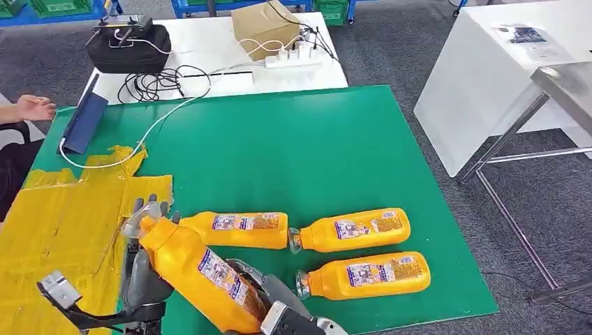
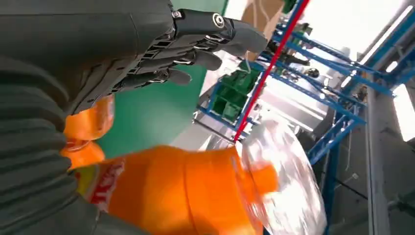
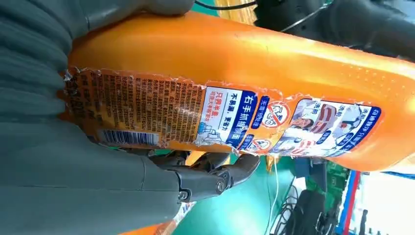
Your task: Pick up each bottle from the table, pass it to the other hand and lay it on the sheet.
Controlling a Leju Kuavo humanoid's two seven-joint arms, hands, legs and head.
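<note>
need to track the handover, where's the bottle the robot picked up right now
In the head view, the held bottle is low on the left, tilted between the right hand and left hand, beside the yellow sheet.

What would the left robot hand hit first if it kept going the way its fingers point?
Probably nothing on the table: the left robot hand points up and forward beside the held bottle, toward bare green mat. Depth is unclear.
</note>
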